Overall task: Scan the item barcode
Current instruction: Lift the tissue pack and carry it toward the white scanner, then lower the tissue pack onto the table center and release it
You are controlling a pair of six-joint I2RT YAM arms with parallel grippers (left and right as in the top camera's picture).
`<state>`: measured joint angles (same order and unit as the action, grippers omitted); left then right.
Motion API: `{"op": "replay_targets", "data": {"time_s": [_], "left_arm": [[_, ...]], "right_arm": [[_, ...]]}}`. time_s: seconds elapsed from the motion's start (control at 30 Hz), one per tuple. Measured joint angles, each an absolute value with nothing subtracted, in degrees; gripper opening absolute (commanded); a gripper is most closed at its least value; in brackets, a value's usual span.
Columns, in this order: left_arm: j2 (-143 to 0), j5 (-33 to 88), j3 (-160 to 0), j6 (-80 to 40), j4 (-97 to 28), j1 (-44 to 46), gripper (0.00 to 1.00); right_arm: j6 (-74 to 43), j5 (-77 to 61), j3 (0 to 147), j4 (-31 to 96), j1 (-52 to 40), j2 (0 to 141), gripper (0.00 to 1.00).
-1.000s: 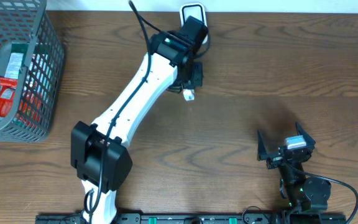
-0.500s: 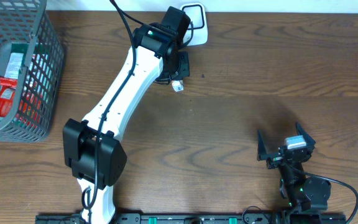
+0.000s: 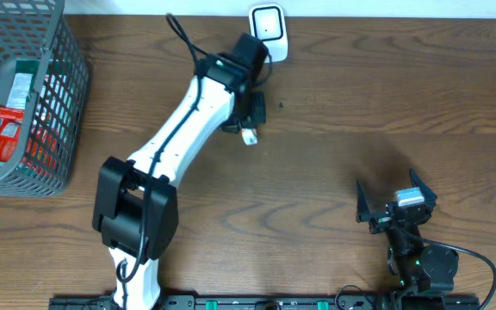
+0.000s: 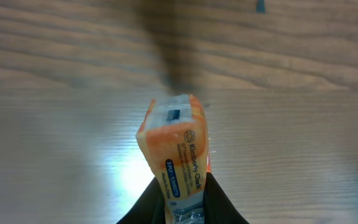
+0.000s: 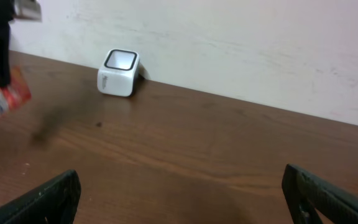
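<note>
Left wrist, left tool (image 4: 182,186) pinching orange packet (image 4: 174,140)

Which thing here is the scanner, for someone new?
Look along the wooden table's far edge by the wall. The scanner sits there, beyond the left tool and its orange packet: the only small white cube, with a dark-rimmed window.

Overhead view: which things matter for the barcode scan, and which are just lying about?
Job: orange packet, pinched in the left gripper; white scanner.
Lying about: wire basket holding other packs; right gripper, open, holding nothing.
</note>
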<state>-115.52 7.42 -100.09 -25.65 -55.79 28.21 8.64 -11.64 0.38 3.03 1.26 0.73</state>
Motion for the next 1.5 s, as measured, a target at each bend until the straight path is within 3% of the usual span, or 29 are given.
{"op": "replay_targets", "data": {"time_s": [0.5,0.8,1.5], "left_arm": [[-115.6,8.3,-88.9,-29.0,-35.0,41.7,0.15],[-115.6,6.9,-88.9,-30.9,-33.9,47.7,0.15],[-115.9,-0.5,-88.9,-31.6,-32.6,51.6,0.15]], "right_arm": [[8.6,-11.7,0.4,3.0,1.3,0.7,0.99],[8.6,-11.6,0.4,3.0,1.3,0.7,0.99],[6.9,-14.4,0.4,2.8,1.3,0.7,0.99]]}}
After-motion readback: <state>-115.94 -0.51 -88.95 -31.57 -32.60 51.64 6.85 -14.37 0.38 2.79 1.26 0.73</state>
